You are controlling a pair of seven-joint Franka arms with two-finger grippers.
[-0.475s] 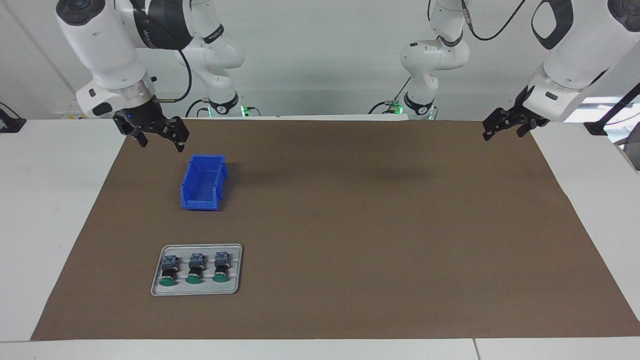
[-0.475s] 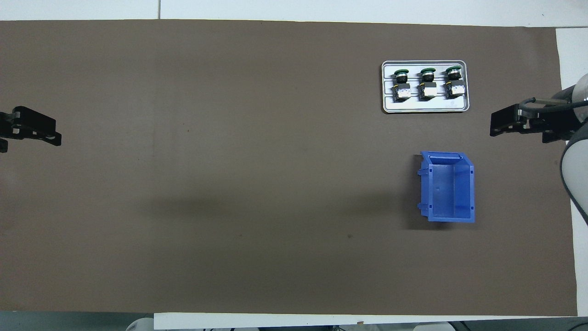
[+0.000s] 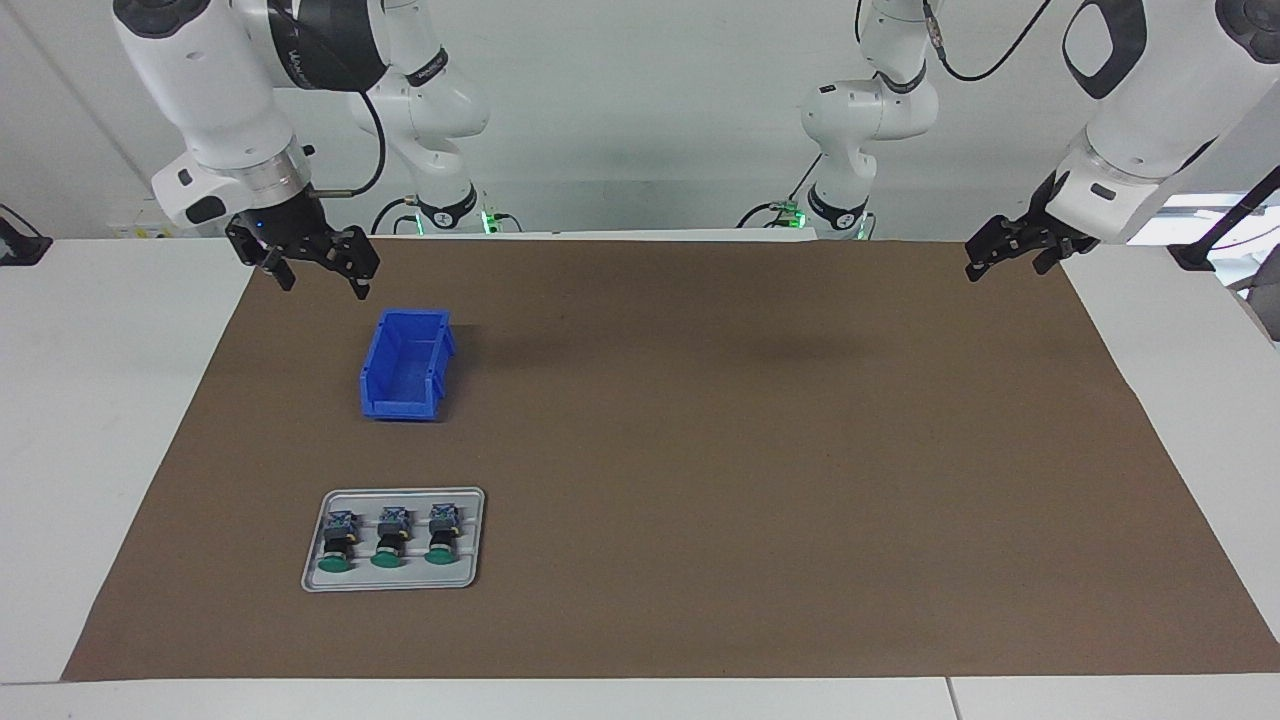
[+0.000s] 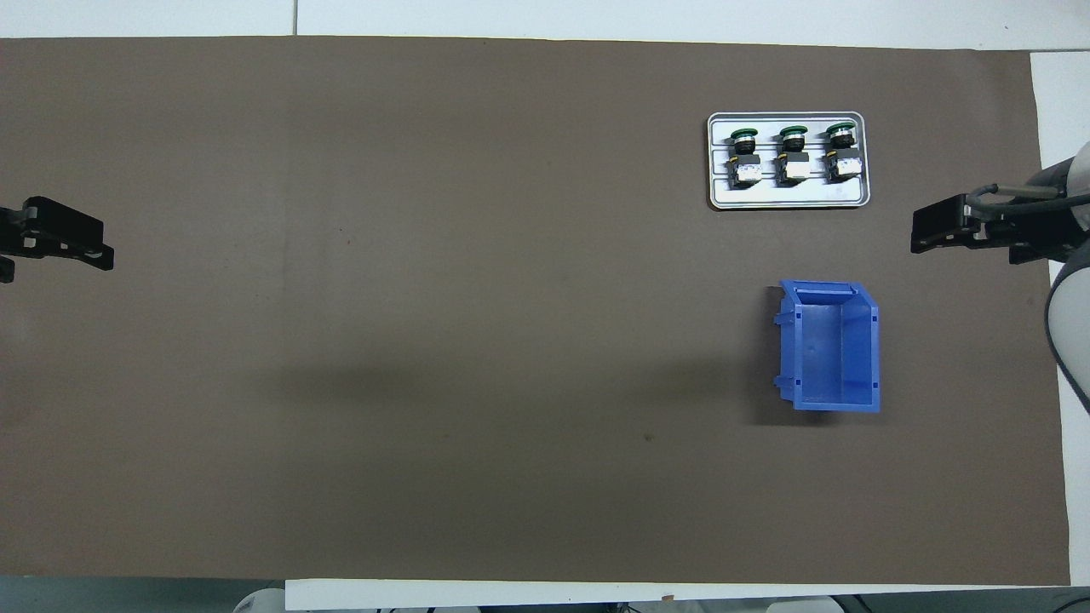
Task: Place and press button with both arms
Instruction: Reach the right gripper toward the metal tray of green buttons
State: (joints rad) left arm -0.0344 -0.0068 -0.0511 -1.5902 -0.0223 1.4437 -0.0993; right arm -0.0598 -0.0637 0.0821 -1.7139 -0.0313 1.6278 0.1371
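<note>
No readable writing is being shown on any object. The brown mat (image 3: 700, 450) is being seen spread over the white table (image 3: 100, 400). The right gripper (image 3: 320, 270) is being held in the air, jaws spread and empty, over the mat's edge at the right arm's end, close to the blue bin (image 3: 405, 365). The left gripper (image 3: 1005, 255) is being held open and empty over the mat's edge at the left arm's end. Three green-capped buttons (image 3: 385, 537) are being kept lying side by side in the grey tray (image 3: 395, 580), farther from the robots than the bin.
</note>
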